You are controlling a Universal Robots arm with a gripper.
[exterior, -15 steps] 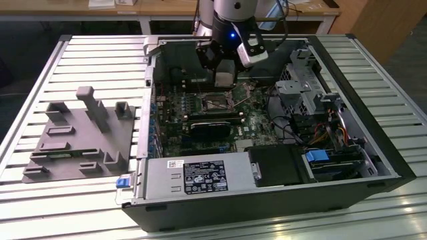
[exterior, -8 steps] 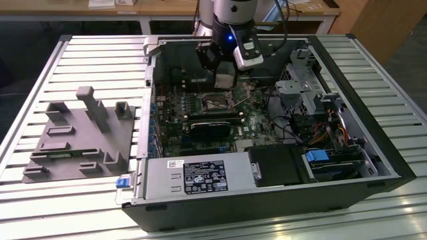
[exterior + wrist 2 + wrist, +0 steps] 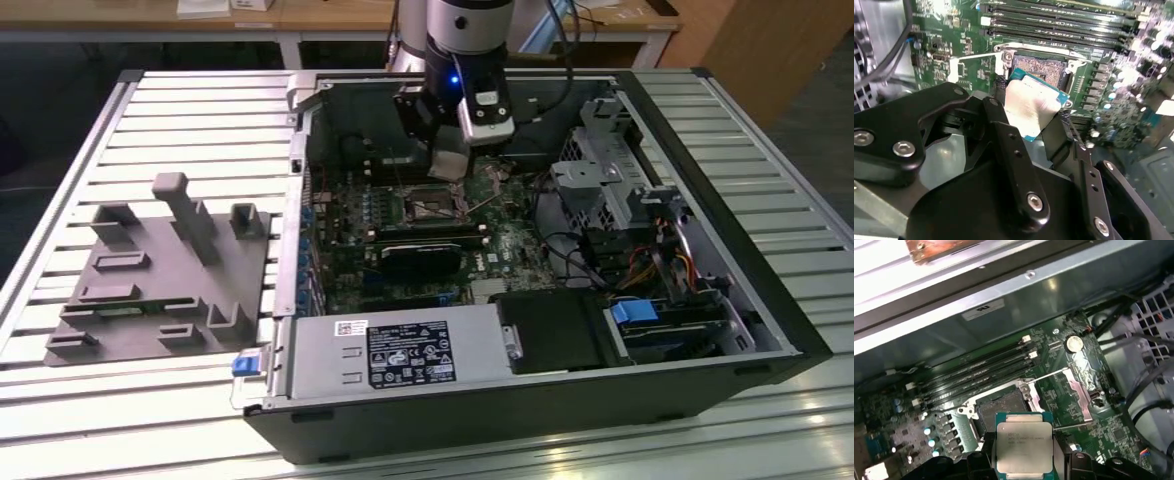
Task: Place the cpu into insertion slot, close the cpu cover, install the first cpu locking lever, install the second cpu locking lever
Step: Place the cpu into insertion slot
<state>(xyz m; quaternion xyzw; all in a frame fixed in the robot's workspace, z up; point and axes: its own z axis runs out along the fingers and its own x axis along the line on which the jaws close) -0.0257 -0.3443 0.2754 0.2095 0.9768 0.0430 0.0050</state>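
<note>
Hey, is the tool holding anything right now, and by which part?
The tool holds the cpu by two opposite side edges, near the insertion slot.

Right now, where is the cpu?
The cpu is gripped in the claw, hanging close to the empty insertion slot in both wrist views, with the memory slots beyond that slot.

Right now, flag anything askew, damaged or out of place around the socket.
Nothing looks damaged or spilled. The cpu is off the board, clamped in the gripper above the empty insertion slot, whose cpu cover stands open.
</note>
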